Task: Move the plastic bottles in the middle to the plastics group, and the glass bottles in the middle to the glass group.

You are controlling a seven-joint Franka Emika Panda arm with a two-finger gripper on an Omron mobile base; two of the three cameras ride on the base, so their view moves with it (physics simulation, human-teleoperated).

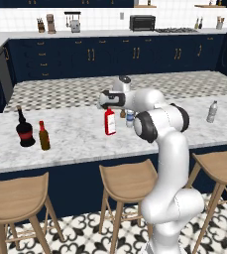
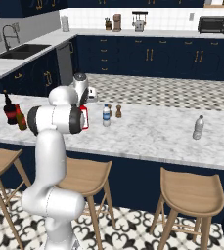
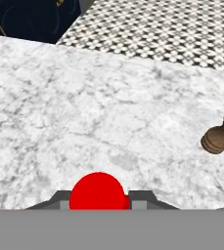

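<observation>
Grasp stage: flat-sided red glass bottle with white label (image 1: 109,122), mid-counter.
Left base view: gripper (image 1: 111,106) sits over its cap. Right base view: black round-bellied bottle (image 2: 8,109) waits far left. Hand view: fingers (image 3: 139,199) flank the red cap; closure cannot be told. Next, I judge: lift, carry left.

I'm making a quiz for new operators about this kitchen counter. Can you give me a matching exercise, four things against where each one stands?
Things:
1. red bottle
2. black bottle
3. plain clear bottle
4. blue-labelled water bottle

Places:
A. toward the counter's right end
B. at the left end, beside a brown bottle
C. mid-counter, next to the wooden shakers
D. mid-counter, its cap between the gripper jaws

Pairs: 1-D, 2-B, 3-A, 4-C
</observation>
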